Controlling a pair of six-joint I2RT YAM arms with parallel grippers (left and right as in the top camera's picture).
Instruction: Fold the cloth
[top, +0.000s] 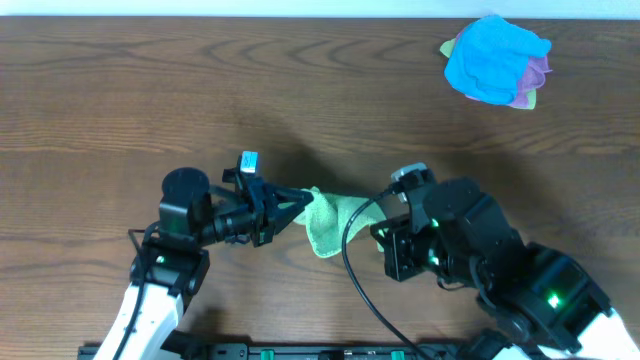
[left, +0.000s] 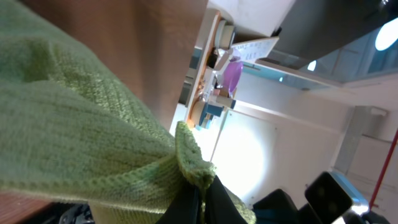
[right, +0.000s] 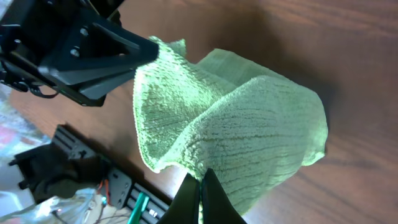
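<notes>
The light lime-green cloth hangs bunched between my two grippers above the table's front middle. My left gripper is shut on one corner of the cloth; in the left wrist view the cloth fills the lower left of the frame and the black fingers pinch its edge. My right gripper is shut on another edge; in the right wrist view its fingers clamp the cloth, which sags in folds toward the left gripper. No white tag shows.
A pile of a bright blue cloth over a purple cloth lies at the table's far right. The brown wood table stretches behind. A black rail runs along the front edge.
</notes>
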